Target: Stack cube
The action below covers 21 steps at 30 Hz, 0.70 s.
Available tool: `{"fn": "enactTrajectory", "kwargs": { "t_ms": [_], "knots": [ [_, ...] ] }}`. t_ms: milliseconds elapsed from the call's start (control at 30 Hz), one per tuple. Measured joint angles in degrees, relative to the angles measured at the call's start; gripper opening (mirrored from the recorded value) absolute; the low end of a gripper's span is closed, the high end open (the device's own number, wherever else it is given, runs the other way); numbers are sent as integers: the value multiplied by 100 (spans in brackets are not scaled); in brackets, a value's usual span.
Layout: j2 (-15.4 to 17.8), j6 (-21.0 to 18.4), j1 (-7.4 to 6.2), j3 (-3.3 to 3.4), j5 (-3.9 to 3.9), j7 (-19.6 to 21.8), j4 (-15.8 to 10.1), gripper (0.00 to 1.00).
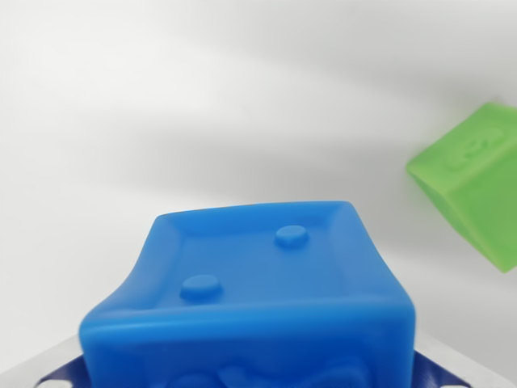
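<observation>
The blue cube [258, 299] fills the lower middle of the wrist view, its faces bulging as if squeezed, and appears to be gripped by the tool, whose fingers show only in part at the bottom corners, so a firm grasp is a judgement only; the step in hand is likely the carry. The next move calls for aligning it over the green cube [477, 182], which sits apart at the wrist view's right on the white table [202, 97]. The blue cube is soft-looking, with two raised dots on its recessed face.
</observation>
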<state>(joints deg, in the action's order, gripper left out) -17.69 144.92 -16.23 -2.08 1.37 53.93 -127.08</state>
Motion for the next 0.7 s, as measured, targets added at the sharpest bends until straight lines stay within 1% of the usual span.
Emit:
{"fn": "enactTrajectory", "kwargs": {
  "t_ms": [433,700],
  "knots": [
    [69,-71,36,113,-65,359,0,0],
    [105,-105,56,176,-92,571,0,0]
  ]
}}
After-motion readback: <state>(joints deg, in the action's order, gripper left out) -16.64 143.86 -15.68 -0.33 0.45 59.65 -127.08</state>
